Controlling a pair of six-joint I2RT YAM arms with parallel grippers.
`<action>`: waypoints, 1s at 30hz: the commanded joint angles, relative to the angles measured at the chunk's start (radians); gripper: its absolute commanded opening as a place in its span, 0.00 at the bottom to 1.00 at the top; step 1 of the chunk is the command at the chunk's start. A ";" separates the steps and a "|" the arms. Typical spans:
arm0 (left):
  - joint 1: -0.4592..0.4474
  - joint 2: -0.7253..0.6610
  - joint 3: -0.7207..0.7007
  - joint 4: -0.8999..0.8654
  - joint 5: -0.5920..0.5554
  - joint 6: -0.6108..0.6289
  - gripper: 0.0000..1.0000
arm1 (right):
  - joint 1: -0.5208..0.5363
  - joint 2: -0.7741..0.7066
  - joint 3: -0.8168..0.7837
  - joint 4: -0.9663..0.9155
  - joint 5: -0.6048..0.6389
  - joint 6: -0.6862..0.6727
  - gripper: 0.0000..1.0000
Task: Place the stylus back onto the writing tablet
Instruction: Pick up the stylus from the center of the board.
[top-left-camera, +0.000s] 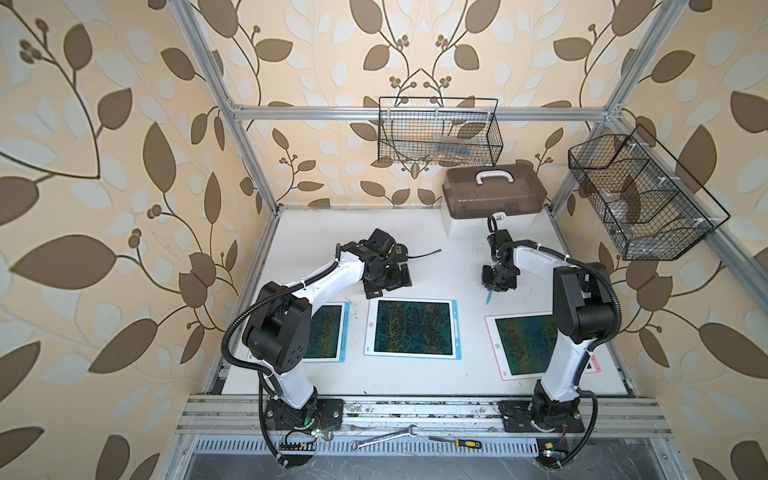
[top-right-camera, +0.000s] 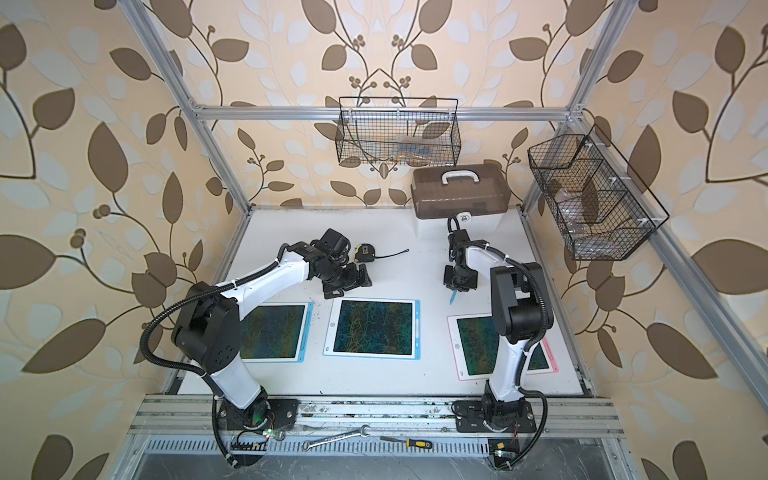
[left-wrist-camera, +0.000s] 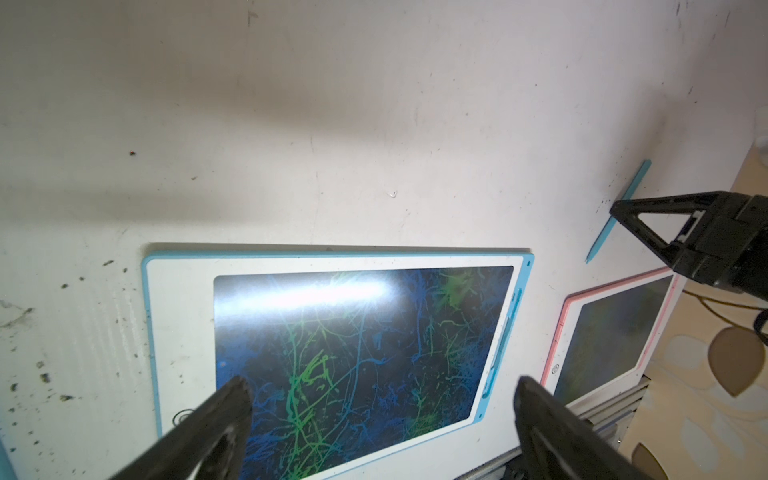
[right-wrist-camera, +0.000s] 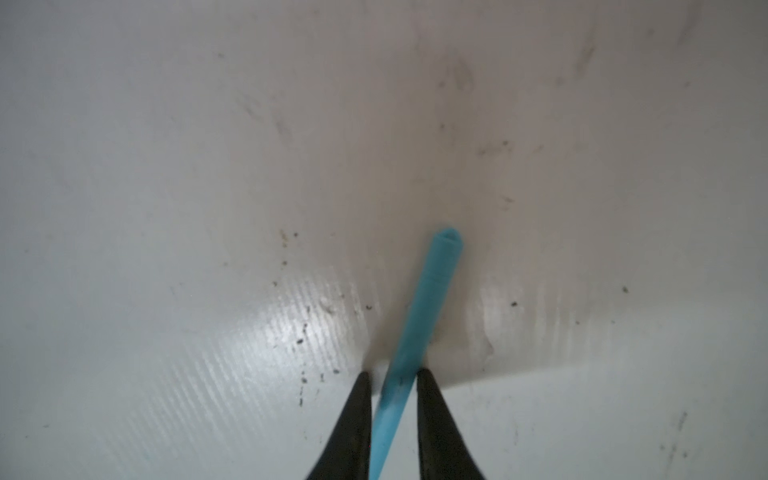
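My right gripper (right-wrist-camera: 393, 373) straddles the blue stylus (right-wrist-camera: 415, 324), which lies on the table (top-left-camera: 436, 257), apart from the middle tablet (top-left-camera: 371, 328). My jaws sit narrow and close on both sides of it, but I cannot tell whether they pinch it. My left gripper (left-wrist-camera: 382, 382) hangs spread wide near that tablet's far edge. The box (top-left-camera: 492, 195) is lidded. The back basket (top-left-camera: 440, 133) holds flat packets, and the side basket (top-left-camera: 640, 195) holds clear items I cannot make out.

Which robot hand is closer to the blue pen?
Right. The right gripper has the blue stylus between its fingers. The left gripper hangs open by the middle tablet, well apart from the stylus.
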 joint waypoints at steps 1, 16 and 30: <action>-0.011 -0.034 -0.001 -0.016 0.008 0.002 0.99 | 0.018 0.021 -0.055 -0.009 -0.017 -0.002 0.17; -0.016 -0.018 0.003 -0.006 0.015 0.002 0.99 | 0.021 0.032 -0.040 -0.031 -0.008 -0.018 0.08; -0.015 -0.001 0.016 -0.006 0.018 0.006 0.99 | 0.031 -0.016 -0.042 -0.036 -0.026 -0.012 0.07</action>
